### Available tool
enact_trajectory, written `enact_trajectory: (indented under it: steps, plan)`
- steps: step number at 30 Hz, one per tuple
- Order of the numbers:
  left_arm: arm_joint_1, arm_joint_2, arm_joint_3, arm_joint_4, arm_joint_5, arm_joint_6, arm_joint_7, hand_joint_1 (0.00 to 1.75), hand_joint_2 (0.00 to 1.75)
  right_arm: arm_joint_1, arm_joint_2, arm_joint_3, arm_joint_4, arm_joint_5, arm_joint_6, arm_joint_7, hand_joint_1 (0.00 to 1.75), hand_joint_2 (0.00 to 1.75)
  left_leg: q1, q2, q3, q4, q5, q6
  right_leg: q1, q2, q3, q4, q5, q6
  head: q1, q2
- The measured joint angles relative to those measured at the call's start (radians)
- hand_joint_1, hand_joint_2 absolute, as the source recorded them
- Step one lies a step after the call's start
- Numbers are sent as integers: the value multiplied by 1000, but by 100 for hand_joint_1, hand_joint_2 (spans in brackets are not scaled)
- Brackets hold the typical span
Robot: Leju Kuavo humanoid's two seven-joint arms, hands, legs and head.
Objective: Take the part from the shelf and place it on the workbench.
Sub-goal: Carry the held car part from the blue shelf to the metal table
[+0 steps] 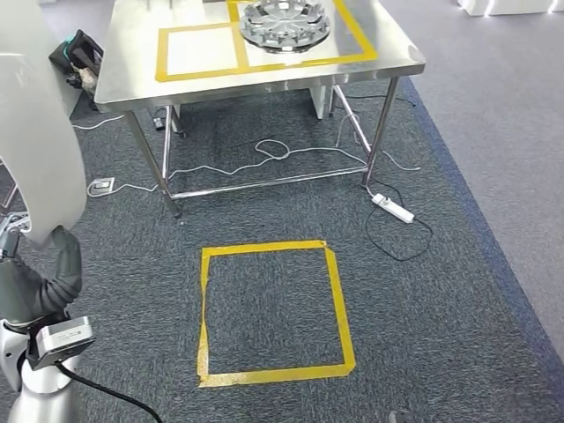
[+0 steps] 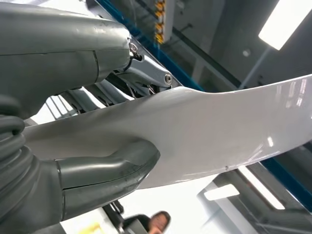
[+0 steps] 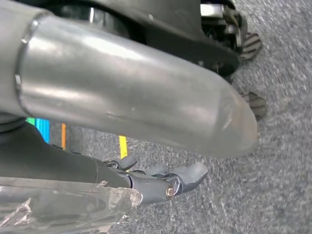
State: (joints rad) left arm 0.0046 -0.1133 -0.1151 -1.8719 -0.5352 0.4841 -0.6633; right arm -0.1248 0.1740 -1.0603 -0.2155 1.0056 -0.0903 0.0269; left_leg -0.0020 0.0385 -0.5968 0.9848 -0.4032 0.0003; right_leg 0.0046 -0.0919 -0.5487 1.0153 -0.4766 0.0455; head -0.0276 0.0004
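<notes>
Left wrist view: left hand grips the white part, thumb under, fingers over; long axis runs away from the hand. Workbench lies ahead, well apart. Right hand hangs, fingers extended, holding nothing.

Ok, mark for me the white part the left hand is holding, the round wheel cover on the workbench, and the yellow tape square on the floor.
white part (image 2: 221,131), left wrist view, on its broad glossy face.
wheel cover (image 1: 285,24), head view, on its spoked centre.
tape square (image 1: 276,376), head view, on the strip nearest the robot.
left hand (image 2: 107,168), left wrist view, on the thumb under the part.
</notes>
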Motion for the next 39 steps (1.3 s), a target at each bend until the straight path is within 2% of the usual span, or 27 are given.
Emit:
enact_trajectory:
  steps: [1,3,4,5,6,7,9,10,11,12,15,16,19,22,24,28,39]
  plan:
    - [0,1,0,0,0,0,0,175,175,0,0,0,0,0,0,0,0,0,3,-8,0,-2,2,6,-1,20,-11,25,-17,6,3,0]
    - [0,0,1,0,1,-1,1,175,175,1,0,0,0,-1,0,-2,0,0,7,-23,-1,-3,4,14,-4,70,-65,144,-79,13,9,0]
    - [1,0,1,0,1,-2,1,175,175,2,0,0,0,-1,0,-3,0,0,6,-31,-1,-3,4,17,-5,83,-102,218,-109,14,10,0]
    - [2,0,1,0,2,-3,1,175,175,4,0,0,0,-2,0,-4,0,0,6,-38,-2,-3,4,18,-5,87,-132,273,-125,15,11,0]
    - [3,0,1,0,2,-4,1,175,175,5,0,0,0,-2,0,-5,0,0,6,-45,-1,-2,4,18,-5,88,-146,293,-122,15,11,0]
    - [4,0,1,0,2,-4,1,175,175,6,0,0,0,-2,-1,-5,0,0,6,-51,0,-2,4,17,-6,88,-139,270,-97,14,11,0]
    - [4,0,2,0,2,-6,1,175,175,5,0,0,0,-3,-2,-6,0,0,7,-59,3,-1,3,14,-8,91,-81,133,-21,12,11,0]
    - [4,0,2,0,2,-6,2,175,175,3,0,0,0,-3,-2,-7,0,0,5,-62,3,2,2,10,-9,95,-48,65,6,10,11,0]
    - [4,1,2,0,2,-6,2,175,175,2,0,0,0,-3,-2,-8,0,0,4,-65,1,4,2,6,-10,98,-27,19,21,8,10,0]
    - [4,1,2,0,2,-6,2,175,175,2,0,0,0,-3,-2,-8,0,0,1,-66,-3,6,3,7,-11,102,-18,-1,24,7,9,0]
    - [5,2,2,0,3,-6,2,175,175,3,0,0,0,-3,-2,-11,0,0,0,-67,-6,5,9,23,-9,104,-20,-5,29,4,8,0]
    - [5,3,2,0,3,-6,2,175,175,4,0,0,0,-3,-2,-11,0,0,0,-66,-6,2,10,23,-8,104,-21,-4,29,2,8,0]
    - [5,3,2,0,3,-6,2,175,175,3,0,0,0,-2,-2,-13,0,0,2,-66,-5,-4,15,14,-5,105,-24,-4,30,-5,8,0]
    - [5,3,2,0,3,-6,2,175,175,3,0,0,0,-2,-2,-15,0,0,5,-66,-5,-8,17,-5,-3,104,-26,-2,30,-9,8,0]
    - [5,3,2,0,3,-7,2,175,175,3,0,0,0,-2,-3,-15,0,0,6,-66,-5,-9,17,-13,-2,104,-26,-2,30,-11,8,0]
    - [5,4,2,0,4,-12,2,175,175,3,0,0,0,-2,-3,-15,0,0,5,-66,-6,-9,17,-18,-3,104,-26,-2,30,-13,9,0]
    - [5,8,2,0,12,-30,3,175,175,3,0,0,0,-5,-3,-15,0,0,2,-66,-7,-7,17,-16,-7,104,-25,-5,33,-9,9,0]
